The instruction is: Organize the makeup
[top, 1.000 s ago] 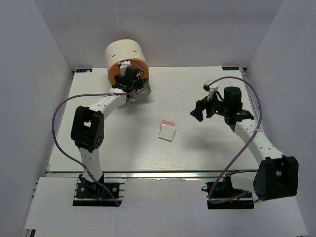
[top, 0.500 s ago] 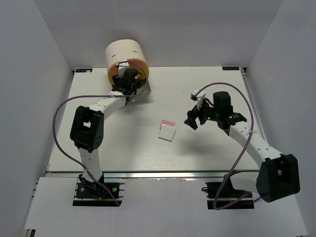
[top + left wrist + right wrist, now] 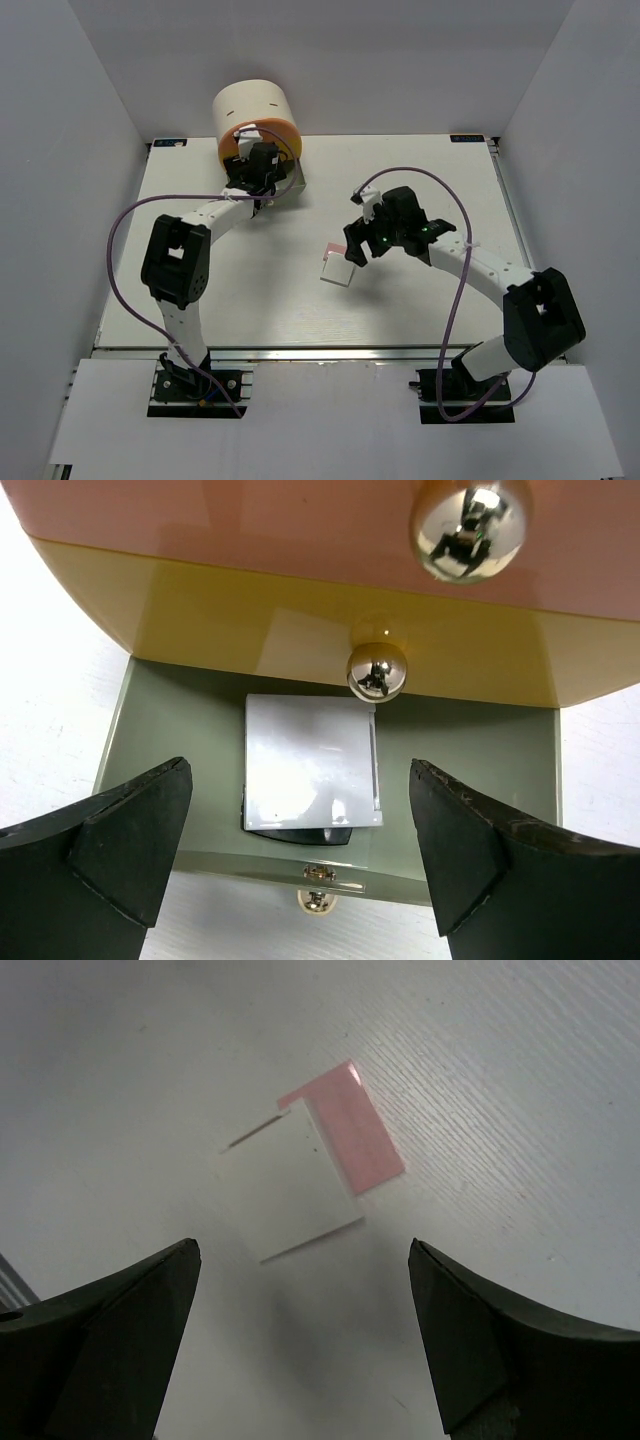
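Note:
A white square [image 3: 338, 270] lies partly over a pink square [image 3: 343, 246] mid-table; both show in the right wrist view, white [image 3: 290, 1185] and pink [image 3: 345, 1135]. My right gripper [image 3: 354, 248] is open and empty, hovering just right of and above them [image 3: 300, 1330]. My left gripper [image 3: 262, 172] is open and empty over the pulled-out olive drawer [image 3: 480, 770] of the cream cylinder [image 3: 252, 105]. In the drawer lies the black rounded-square compact [image 3: 295, 837] under a shiny silver square face [image 3: 310, 775]. The discs and the stick are out of view.
The cylinder stands at the back left, with orange and yellow drawer fronts [image 3: 200, 610] and chrome ball knobs [image 3: 376, 672]. White walls enclose the table on the left, back and right. Purple cables loop from both arms.
My right arm has swung left from the right side of the table to just above the white and pink squares. My left gripper has stayed at the drawer.

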{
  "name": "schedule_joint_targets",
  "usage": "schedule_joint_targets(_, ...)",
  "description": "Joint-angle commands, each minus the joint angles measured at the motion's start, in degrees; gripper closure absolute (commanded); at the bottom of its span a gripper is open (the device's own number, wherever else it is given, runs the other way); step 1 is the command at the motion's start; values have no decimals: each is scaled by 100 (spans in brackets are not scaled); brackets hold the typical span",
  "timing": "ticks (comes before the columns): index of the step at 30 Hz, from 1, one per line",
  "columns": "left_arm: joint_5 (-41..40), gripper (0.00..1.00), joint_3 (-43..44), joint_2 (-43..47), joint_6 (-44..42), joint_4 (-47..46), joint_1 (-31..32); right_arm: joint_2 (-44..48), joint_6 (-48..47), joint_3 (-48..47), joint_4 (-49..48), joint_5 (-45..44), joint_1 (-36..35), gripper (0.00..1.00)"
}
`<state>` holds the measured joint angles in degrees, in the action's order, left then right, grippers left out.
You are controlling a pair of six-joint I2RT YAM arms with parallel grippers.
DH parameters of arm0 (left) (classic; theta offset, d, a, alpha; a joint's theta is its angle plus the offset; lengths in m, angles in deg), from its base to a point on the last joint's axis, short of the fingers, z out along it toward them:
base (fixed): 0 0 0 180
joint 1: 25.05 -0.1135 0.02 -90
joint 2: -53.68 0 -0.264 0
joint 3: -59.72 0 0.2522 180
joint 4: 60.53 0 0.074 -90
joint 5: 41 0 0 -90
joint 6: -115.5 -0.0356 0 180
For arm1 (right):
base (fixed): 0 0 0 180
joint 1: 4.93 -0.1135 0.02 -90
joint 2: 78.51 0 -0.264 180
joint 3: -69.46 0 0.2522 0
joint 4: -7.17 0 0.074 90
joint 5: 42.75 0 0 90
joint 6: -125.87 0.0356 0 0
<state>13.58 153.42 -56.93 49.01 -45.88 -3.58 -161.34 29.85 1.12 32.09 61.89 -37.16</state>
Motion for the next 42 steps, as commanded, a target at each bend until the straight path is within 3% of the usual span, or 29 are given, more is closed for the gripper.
schedule_joint_targets(1,9,2,-49,584,31,-203,-56,-110,918,-482,71,101,-126,11)
schedule_joint_targets(9,1113,2,215,1286,294,605,-82,-654,2183,-904,430,-276,-301,11)
schedule_joint_targets(13,1678,2,-774,2504,558,957,-82,-919,2729,-1054,545,-821,-643,11)
schedule_joint_targets(19,1749,2,-2646,4282,1014,1291,-82,-1236,3071,-1089,712,-1928,-1022,11)
schedule_joint_targets(24,1731,2,-3555,5610,1489,1791,-82,-1385,3352,-966,791,-2543,-1093,11)
schedule_joint_targets(27,1696,2,-3933,6171,1849,1994,-73,-1508,3721,-975,870,-2395,-1093,11)
schedule_joint_targets(32,1626,2,-4188,6657,2316,2284,-82,-1789,4468,-1115,862,-2096,-1110,11)
schedule_joint_targets(42,1485,2,-4241,6904,2466,2618,-82,-2361,4838,-1739,914,-2368,-1233,11)
